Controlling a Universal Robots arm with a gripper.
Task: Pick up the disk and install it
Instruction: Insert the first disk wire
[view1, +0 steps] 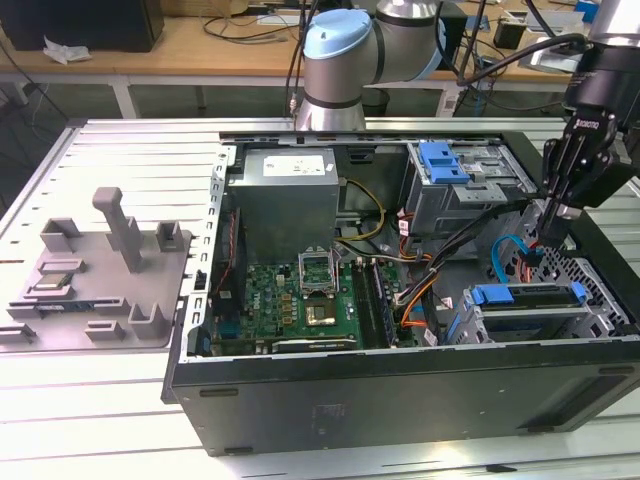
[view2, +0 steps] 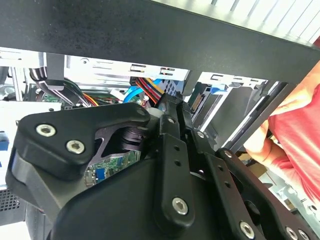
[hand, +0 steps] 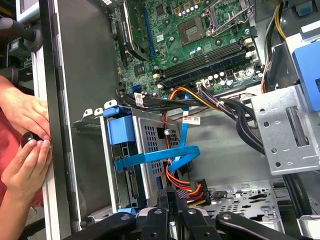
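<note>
The disk (view1: 522, 312), a silver drive under a blue carrier rail, sits in the lower drive cage at the front corner of the open computer case (view1: 400, 385), on the exterior view's right. In the first wrist view the disk (hand: 131, 150) stands on edge in that cage, its blue rail facing out. My gripper (view1: 552, 228) hangs just above and behind the cage, inside the case. Its black fingers (hand: 162, 200) are drawn together next to a connector with red, orange and black wires (hand: 192, 189). A thin blue cable (hand: 160, 157) loops across the cage.
A person's hands (hand: 27, 145) hold a small black thing beyond the case wall, with a red shirt behind them. A motherboard (view1: 310, 290), power supply (view1: 290, 195) and upper bay with a blue bracket (view1: 445, 160) fill the case. A grey fixture (view1: 100, 280) lies left.
</note>
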